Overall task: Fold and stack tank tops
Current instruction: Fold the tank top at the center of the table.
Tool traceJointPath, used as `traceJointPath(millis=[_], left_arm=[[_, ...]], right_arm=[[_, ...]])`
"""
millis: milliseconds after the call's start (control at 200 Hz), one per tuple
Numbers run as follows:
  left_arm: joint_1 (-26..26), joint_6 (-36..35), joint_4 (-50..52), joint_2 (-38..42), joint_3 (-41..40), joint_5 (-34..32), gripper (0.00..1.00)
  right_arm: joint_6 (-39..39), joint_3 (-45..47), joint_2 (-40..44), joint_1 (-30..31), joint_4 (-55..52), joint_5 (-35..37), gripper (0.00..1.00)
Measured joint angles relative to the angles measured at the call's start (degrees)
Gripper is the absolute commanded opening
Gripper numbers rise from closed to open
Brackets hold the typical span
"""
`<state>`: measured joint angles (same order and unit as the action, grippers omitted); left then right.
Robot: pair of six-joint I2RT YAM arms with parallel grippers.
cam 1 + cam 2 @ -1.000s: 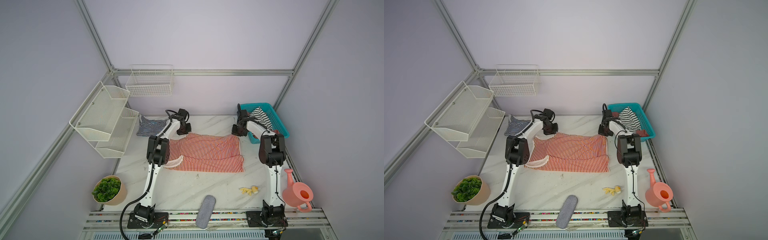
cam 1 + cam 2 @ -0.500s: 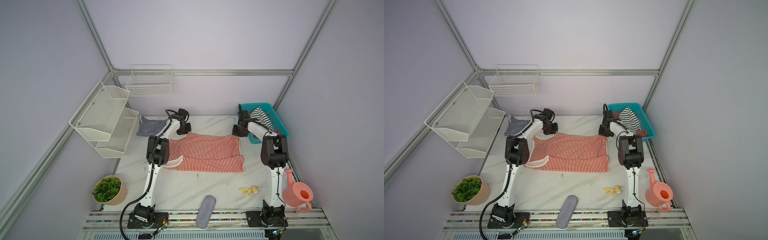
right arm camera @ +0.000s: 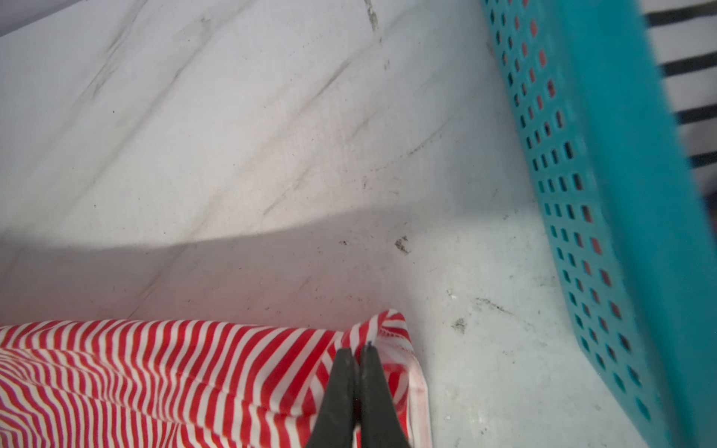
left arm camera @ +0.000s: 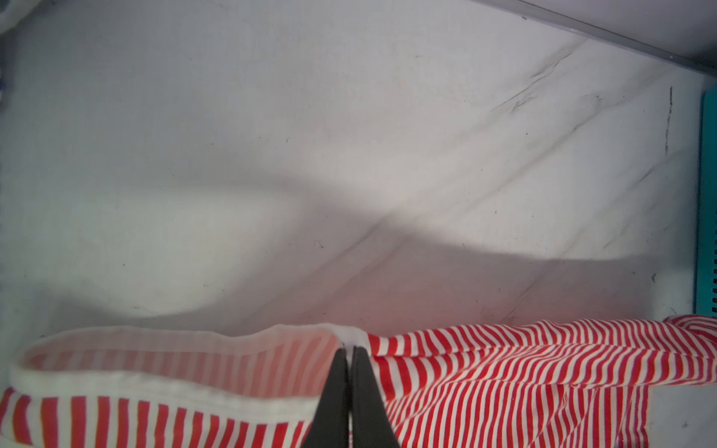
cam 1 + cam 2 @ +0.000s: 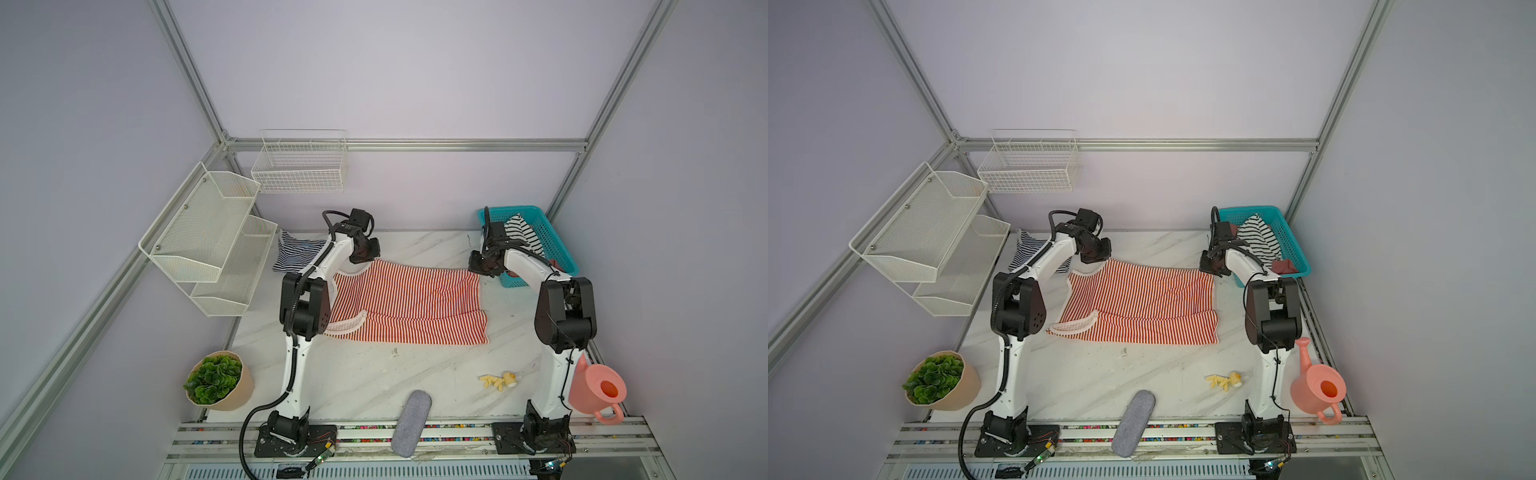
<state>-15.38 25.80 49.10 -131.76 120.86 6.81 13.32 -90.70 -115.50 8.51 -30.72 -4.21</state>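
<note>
The red-and-white tank top lies spread across the middle of the marble counter. The left claw is pinched tight on its far edge by the pale trim. The right claw is clamped on the far hem corner, near the teal basket. The navy-and-white tank top lies at the counter's far left corner.

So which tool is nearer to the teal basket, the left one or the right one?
Right. The right tool, shut on a corner of the red-and-white tank top, is just beside the teal basket. The left tool grips the shirt's other end, far from the basket.
</note>
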Motion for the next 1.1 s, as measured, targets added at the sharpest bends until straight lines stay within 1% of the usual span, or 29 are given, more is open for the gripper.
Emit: traceJointPath(millis=[280, 445, 720, 1095], left_arm=[[0.0, 0.1, -1.3, 6.1, -12.3, 0.5, 0.00], [-0.2, 0.1, -2.7, 10.4, -18.6, 0.6, 0.00], [-1.4, 0.7, -5.0, 15.1, -26.2, 0.5, 0.00], [-2.7, 2.7, -6.3, 15.8, -33.2, 0.1, 0.00]], right_arm=[[-0.1, 8.7, 5.6, 0.0, 1.0, -0.6, 0.00], [0.0, 12.3, 9.0, 0.0, 1.8, -1.0, 0.00], [0.1, 18.3, 12.7, 0.0, 3.0, -1.4, 0.00], [0.5, 24.9, 15.0, 0.0, 4.5, -2.8, 0.00]])
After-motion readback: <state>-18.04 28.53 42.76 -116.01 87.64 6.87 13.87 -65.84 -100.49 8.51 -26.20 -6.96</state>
